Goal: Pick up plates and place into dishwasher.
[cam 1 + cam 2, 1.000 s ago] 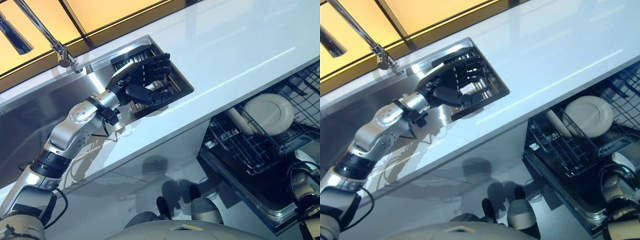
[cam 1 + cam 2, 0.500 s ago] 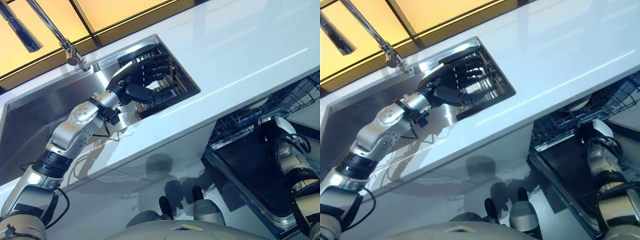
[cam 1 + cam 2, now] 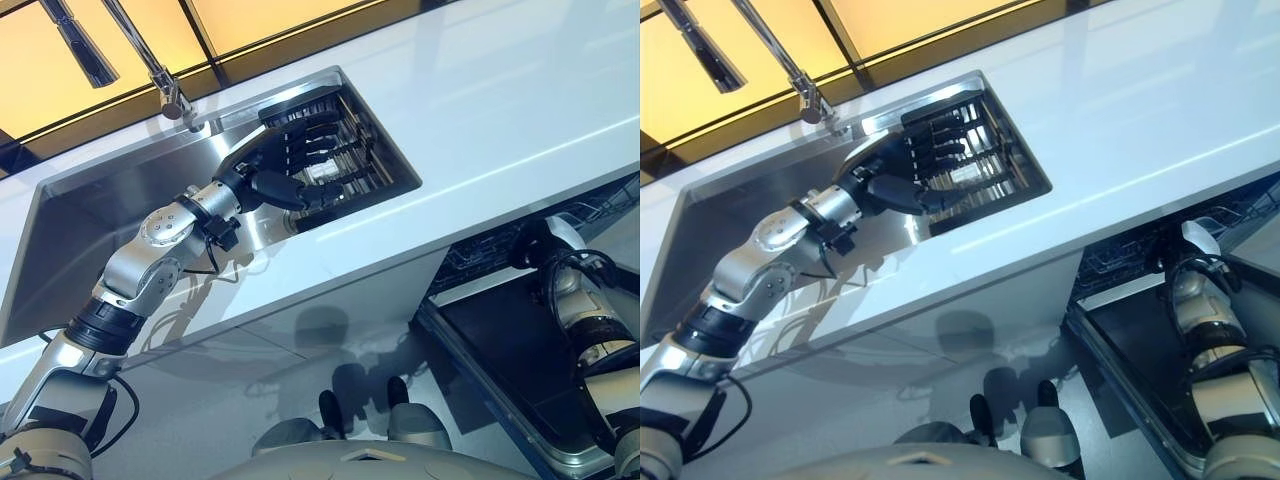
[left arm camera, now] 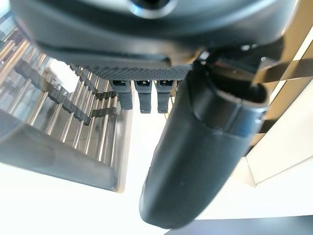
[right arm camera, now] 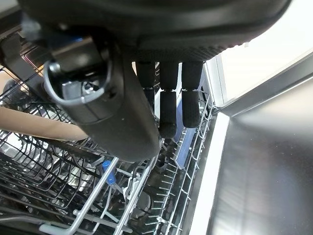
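Left hand [image 3: 285, 170] hangs over the drying rack [image 3: 345, 160] at the sink's [image 3: 90, 200] right end, fingers [image 4: 140, 95] straight and loosely spread, thumb out, holding nothing. I can't make out a plate under it from here. Down on the other side, the right hand [image 5: 146, 88] is in over the dishwasher basket [image 5: 73, 196], beneath the worktop [image 3: 500, 110] edge, fingers closed.

The risk, as I judge it: the left fingers sit close among the rack's flat-lying steel rods [image 4: 73, 105], so a reach made without a clear plate edge could snag on the wire or push the rack along the sink. On the right, the basket's prongs are crowded, and a lift or turn of that hand could catch them or knock what is already loaded.

The plate [image 5: 34, 128]: a pale, cream edge shows between the basket wires, tilted and standing in the basket, mostly hidden by the hand. Smooth and glossy by the look, so likely slippery to pinch.
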Available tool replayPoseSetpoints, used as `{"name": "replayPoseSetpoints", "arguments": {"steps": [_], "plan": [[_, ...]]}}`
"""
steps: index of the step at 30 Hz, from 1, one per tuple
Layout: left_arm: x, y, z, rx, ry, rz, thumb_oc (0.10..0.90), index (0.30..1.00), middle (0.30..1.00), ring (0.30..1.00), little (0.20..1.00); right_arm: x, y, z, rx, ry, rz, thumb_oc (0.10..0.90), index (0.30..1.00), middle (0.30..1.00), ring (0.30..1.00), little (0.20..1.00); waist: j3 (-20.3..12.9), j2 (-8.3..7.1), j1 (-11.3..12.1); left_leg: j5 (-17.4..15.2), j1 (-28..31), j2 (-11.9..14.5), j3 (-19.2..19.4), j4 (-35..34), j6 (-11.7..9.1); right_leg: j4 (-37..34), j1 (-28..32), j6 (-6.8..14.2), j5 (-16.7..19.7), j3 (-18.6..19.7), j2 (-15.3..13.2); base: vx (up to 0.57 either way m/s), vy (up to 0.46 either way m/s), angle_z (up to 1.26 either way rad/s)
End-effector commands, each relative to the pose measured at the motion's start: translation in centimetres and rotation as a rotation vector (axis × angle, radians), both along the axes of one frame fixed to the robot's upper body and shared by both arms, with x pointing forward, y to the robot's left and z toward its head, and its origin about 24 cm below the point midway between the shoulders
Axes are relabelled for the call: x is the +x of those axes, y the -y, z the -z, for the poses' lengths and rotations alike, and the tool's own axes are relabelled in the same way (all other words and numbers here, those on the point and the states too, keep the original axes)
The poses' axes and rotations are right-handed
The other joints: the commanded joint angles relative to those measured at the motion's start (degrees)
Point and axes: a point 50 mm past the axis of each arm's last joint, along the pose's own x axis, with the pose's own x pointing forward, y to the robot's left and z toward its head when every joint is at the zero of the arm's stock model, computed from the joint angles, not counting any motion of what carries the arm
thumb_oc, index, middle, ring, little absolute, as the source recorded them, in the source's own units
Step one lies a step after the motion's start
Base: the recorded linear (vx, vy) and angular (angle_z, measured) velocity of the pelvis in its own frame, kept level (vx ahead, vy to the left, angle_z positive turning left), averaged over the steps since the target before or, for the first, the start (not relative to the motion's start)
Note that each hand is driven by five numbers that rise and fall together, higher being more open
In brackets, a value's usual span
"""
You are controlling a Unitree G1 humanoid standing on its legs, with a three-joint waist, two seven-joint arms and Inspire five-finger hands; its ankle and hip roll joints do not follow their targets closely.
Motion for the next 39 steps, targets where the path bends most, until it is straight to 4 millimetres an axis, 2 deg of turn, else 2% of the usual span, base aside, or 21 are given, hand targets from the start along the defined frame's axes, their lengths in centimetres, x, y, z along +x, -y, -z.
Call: {"name": "replayPoseSetpoints", "arguments": {"steps": [1,6,7,9,12,13,14,15,17,18,19,22,27,31,34,36,37,39], "plan": [[-0.1,0.9,-4.7,-0.108,0.21,0.071,0.8,0.9,0.9,0.9,0.9,2.0,0.1,-4.6,-0.075,0.171,-0.071,0.1,0.3,0.3,0.3,0.2,-5.8,-3.04,0.7,-7.3,-0.1,-1.0,0.4,2.7,-1.0,3.3,-1.7,4.2,-4.8,0.8,0.5,-0.02,0.034,-0.02],[-0.4,0.9,-4.8,-0.117,0.214,0.098,0.8,0.9,0.9,0.9,0.9,0.3,1.1,-3.7,-0.098,0.142,-0.072,0.1,0.3,0.3,0.3,0.2,-6.0,-3.71,-0.8,-7.4,0.2,-0.5,1.6,2.7,-1.1,3.6,-2.0,4.3,-4.9,1.4,0.9,-0.03,0.048,-0.02],[-0.6,0.6,-4.5,-0.136,0.205,0.114,0.8,0.9,0.9,0.9,0.9,-1.2,1.9,-3.0,-0.104,0.129,-0.062,0.1,0.3,0.3,0.3,0.2,-6.2,-4.14,-1.7,-7.6,0.6,-0.1,2.5,2.6,-1.1,3.7,-2.1,4.4,-4.9,1.9,1.1,-0.02,0.062,-0.03],[-0.8,0.3,-4.2,-0.161,0.196,0.123,0.8,0.9,0.9,0.9,0.9,-2.6,2.4,-2.5,-0.094,0.129,-0.05,0.1,0.3,0.3,0.3,0.2,-6.1,-4.63,-2.7,-7.7,0.8,0.1,3.2,2.7,-1.1,3.6,-2.1,4.5,-4.7,2.3,1.3,-0.02,0.058,-0.05],[-0.9,0.3,-4.2,-0.16,0.195,0.125,0.8,0.9,0.9,0.9,0.9,-2.7,2.5,-2.5,-0.093,0.128,-0.049,0.1,0.3,0.3,0.3,0.2,-6.2,-4.62,-2.6,-7.7,0.8,0.1,3.2,2.7,-1.1,3.6,-2.1,4.5,-4.7,2.4,1.3,-0.01,0.045,-0.13],[-0.8,-0.6,-3.0,-0.237,0.149,0.097,0.8,0.9,0.9,0.9,0.9,-5.2,3.4,-2.2,-0.091,0.19,-0.013,0.248,0.427,0.427,0.427,0.348,-6.0,-5.62,-5.2,-8.1,1.5,0.6,4.8,2.9,-0.9,3.8,-2.5,4.8,-4.4,3.9,1.7,-0.02,0.13,-0.17],[-0.8,-0.8,-2.8,-0.247,0.143,0.091,0.8,0.9,0.9,0.9,0.9,-5.6,3.5,-2.2,-0.087,0.195,-0.01,0.449,0.599,0.599,0.599,0.549,-6.0,-5.77,-5.6,-8.2,1.5,0.6,5.1,2.9,-0.9,3.8,-2.6,4.8,-4.3,4.1,1.7,-0.01,0.172,-0.17],[-0.7,-1.1,-2.2,-0.266,0.134,0.071,0.8,0.9,0.9,0.9,0.9,-6.4,3.7,-2.2,-0.075,0.215,-0.002,0.8,0.9,0.9,0.9,0.9,-5.9,-6.14,-6.6,-8.3,1.8,0.8,5.7,3.0,-0.8,3.9,-2.8,5.0,-4.2,4.7,1.9,0.01,0.089,-0.24],[-0.7,-1.4,-1.5,-0.279,0.128,0.061,0.8,0.9,0.9,0.9,0.9,-7.5,3.9,-2.4,-0.07,0.247,0.016,0.8,0.9,0.9,0.9,0.9,-5.6,-6.54,-8.0,-8.8,2.2,1.0,6.3,3.2,-0.7,4.2,-2.8,5.2,-4.3,5.2,1.9,0.01,0.112,-0.31],[-0.8,-1.7,-1.0,-0.297,0.119,0.044,0.8,0.9,0.9,0.9,0.9,-8.8,4.2,-2.5,-0.08,0.264,0.022,0.8,0.9,0.9,0.9,0.9,-5.5,-6.95,-9.4,-8.8,2.4,1.0,7.0,3.0,-0.6,4.3,-3.1,5.5,-4.1,5.8,2.0,0.01,0.094,-0.23],[-0.8,-1.7,-0.9,-0.298,0.118,0.042,0.8,0.9,0.9,0.9,0.9,-9.0,4.3,-2.5,-0.08,0.265,0.023,0.8,0.9,0.9,0.9,0.9,-5.6,-7.0,-9.5,-8.8,2.5,1.0,7.1,3.0,-0.6,4.3,-3.2,5.6,-4.1,5.9,2.1,0.01,0.091,-0.26],[-0.9,-2.0,-0.2,-0.31,0.109,0.017,0.8,0.9,0.9,0.9,0.9,-11.3,4.8,-2.3,-0.093,0.28,0.06,0.8,0.9,0.9,0.9,0.9,-5.7,-7.9,-11.6,-8.9,2.6,1.0,8.3,2.8,-0.3,4.6,-4.0,6.1,-3.6,6.9,2.2,0.01,0.065,-0.28],[-0.8,-2.3,0.4,-0.327,0.089,-0.007,0.8,0.9,0.9,0.9,0.9,-13.5,5.6,-1.7,-0.073,0.315,0.161,0.8,0.9,0.9,0.9,0.9,-6.0,-8.64,-13.2,-9.4,2.4,1.0,9.6,3.0,0.1,4.9,-5.3,6.5,-3.1,7.7,2.4,-0.01,0.035,-0.29],[-0.8,-2.2,1.4,-0.343,0.053,0.002,0.8,0.9,0.9,0.9,0.9,-15.4,6.2,0.0,0.039,0.341,0.291,0.8,0.9,0.9,0.9,0.9,-6.2,-9.03,-13.8,-9.7,2.1,1.1,10.2,3.2,0.3,5.2,-6.1,6.7,-2.8,8.1,2.5,0.0,0.007,-0.16],[-1.0,-2.0,3.1,-0.369,0.006,0.001,0.8,0.9,0.9,0.9,0.9,-17.4,5.8,3.8,0.372,0.384,0.476,0.8,0.9,0.9,0.9,0.9,-6.2,-9.31,-14.1,-10.2,1.9,1.0,10.3,3.6,0.6,5.6,-6.8,6.8,-2.6,8.4,2.5,0.01,-0.006,-0.1],[-1.0,-2.0,3.6,-0.374,-0.01,-0.002,0.8,0.9,0.9,0.9,0.9,-18.2,5.5,5.2,0.465,0.385,0.545,0.8,0.9,0.9,0.9,0.9,-6.2,-9.39,-14.0,-10.4,1.8,0.9,10.2,3.8,0.6,5.5,-6.9,6.8,-2.5,8.4,2.5,0.01,-0.015,-0.04],[-0.9,-2.1,4.3,-0.377,-0.031,-0.006,0.8,0.9,0.9,0.9,0.9,-19.4,5.3,7.2,0.611,0.387,0.636,0.8,0.9,0.9,0.9,0.9,-6.2,-9.42,-13.8,-10.4,1.8,0.9,10.0,3.8,0.6,5.4,-6.9,6.8,-2.3,8.4,2.5,0.01,-0.021,-0.04],[-1.0,-2.2,4.8,-0.378,-0.051,-0.011,0.8,0.9,0.9,0.9,0.9,-20.0,4.9,8.5,0.77,0.416,0.7,0.8,0.9,0.9,0.9,0.9,-6.1,-9.43,-13.5,-10.5,1.8,0.9,9.8,3.9,0.6,5.2,-6.8,6.7,-2.1,8.3,2.4,0.0,0.0,0.0]]}}
